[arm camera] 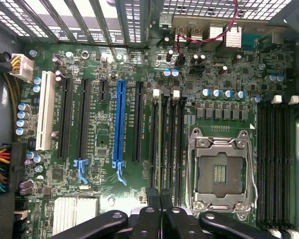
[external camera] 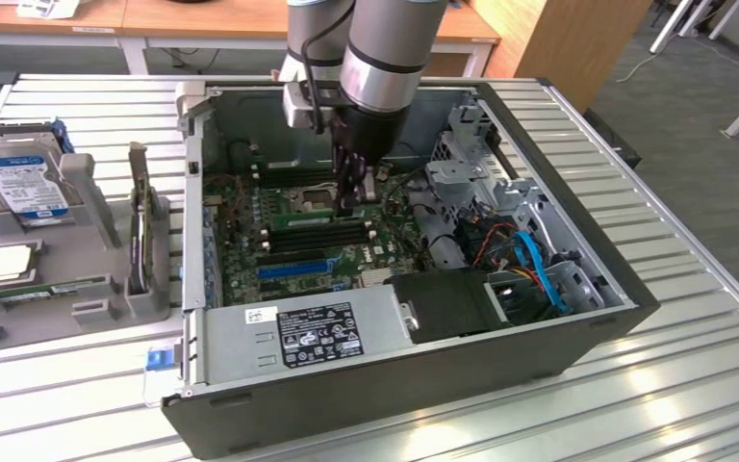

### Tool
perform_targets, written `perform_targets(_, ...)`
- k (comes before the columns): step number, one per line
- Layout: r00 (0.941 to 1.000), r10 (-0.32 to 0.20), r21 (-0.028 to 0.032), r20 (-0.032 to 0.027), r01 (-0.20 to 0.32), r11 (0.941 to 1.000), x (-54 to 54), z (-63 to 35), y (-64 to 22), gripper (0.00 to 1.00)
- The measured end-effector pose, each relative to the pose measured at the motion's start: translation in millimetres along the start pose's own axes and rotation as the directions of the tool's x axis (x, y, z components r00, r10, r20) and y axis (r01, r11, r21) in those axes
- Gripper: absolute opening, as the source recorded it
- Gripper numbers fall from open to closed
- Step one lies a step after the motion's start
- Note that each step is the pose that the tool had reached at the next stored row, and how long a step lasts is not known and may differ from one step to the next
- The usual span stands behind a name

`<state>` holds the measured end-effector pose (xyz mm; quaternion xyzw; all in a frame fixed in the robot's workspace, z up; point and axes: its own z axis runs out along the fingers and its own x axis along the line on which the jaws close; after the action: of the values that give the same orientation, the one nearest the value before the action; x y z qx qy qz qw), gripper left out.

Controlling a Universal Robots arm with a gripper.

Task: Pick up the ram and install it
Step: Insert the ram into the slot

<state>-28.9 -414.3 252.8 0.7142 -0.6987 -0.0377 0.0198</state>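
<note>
Slatted metal bench [external camera: 703,366], open PC case [external camera: 472,385]. Pincer [arm camera: 161,201] looks clenched on the ram [arm camera: 160,149], which stands edge-on among the black slots [arm camera: 177,144] beside the CPU socket [arm camera: 220,172]. Step judged: seating, which needs square alignment and a straight, even press.

The robot's arm [external camera: 389,38] is a smooth silver-grey metal cylinder ringed by a thin black band [external camera: 376,67], with a second grey tube beside it. A pale grey boxy block [external camera: 303,104] sits at the wrist. The slender matte black gripper [external camera: 353,192] tapers downward. In the wrist view the gripper [arm camera: 160,191] shows rounded glossy black link arms and two slim black fingers [arm camera: 152,199].
</note>
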Motion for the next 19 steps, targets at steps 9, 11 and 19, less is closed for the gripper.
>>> perform_targets(9,1.0000,0.000,0.0001,0.0000,0.000,1.0000,0.2,7.0,-0.5,0.12)
perform_targets(11,1.0000,0.000,0.0002,0.0000,0.000,1.0000,0.2,8.5,-0.5,0.12)
perform_targets(19,1.0000,0.000,0.0001,-0.0002,0.000,1.0000,0.3,12.5,-0.7,0.12)
